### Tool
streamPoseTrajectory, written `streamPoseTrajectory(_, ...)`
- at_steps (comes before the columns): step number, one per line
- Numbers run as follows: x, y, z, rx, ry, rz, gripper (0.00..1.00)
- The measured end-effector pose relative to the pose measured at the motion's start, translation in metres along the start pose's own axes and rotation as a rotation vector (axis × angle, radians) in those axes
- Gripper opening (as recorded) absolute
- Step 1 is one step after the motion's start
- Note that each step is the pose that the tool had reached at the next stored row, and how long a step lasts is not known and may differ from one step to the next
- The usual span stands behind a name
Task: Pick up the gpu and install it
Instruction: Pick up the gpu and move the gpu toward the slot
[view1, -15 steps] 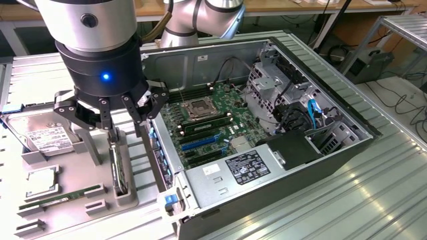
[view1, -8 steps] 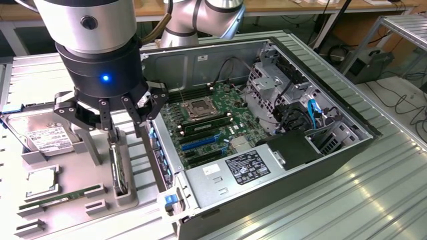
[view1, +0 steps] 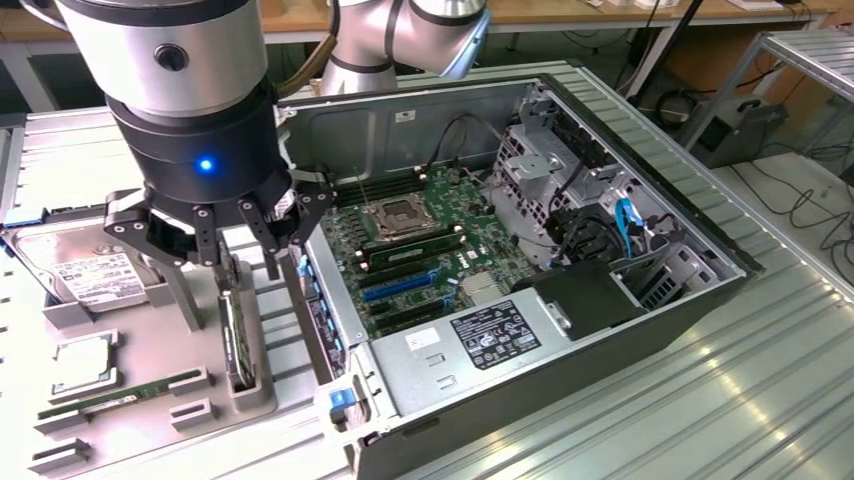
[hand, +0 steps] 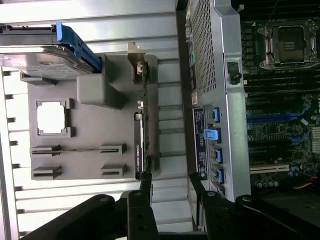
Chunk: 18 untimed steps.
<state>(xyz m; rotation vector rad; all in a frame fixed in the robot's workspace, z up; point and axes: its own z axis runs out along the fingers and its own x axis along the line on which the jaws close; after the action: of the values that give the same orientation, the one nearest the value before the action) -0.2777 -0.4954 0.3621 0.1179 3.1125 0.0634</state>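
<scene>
Claw (view1: 242, 268) above upright gpu (view1: 238, 345)

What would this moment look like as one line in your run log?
claw: open, above gpu | gpu: on edge in gray holder, not gripped | computer case: open, gpu not installed

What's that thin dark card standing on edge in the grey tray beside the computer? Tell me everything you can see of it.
That is the gpu, a thin, flat, dark board seen edge-on. A pale metal bracket caps one end, and its edge carries a small green mark. It stands upright on its long edge in a slot of the grey holder tray, on the side nearest the open computer case. The gripper hangs just above it, open and not gripping it.
</scene>
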Motion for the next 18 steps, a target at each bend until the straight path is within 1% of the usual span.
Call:
streamPoseTrajectory(2,0.0015,-0.0002,0.0022,0.0,0.0,0.0,0.42)
streamPoseTrajectory(9,0.0023,-0.0004,0.0035,-0.0001,0.0,0.0,0.42)
streamPoseTrajectory(18,0.0073,-0.0008,0.0058,-0.0001,-0.0001,0.0,0.42)
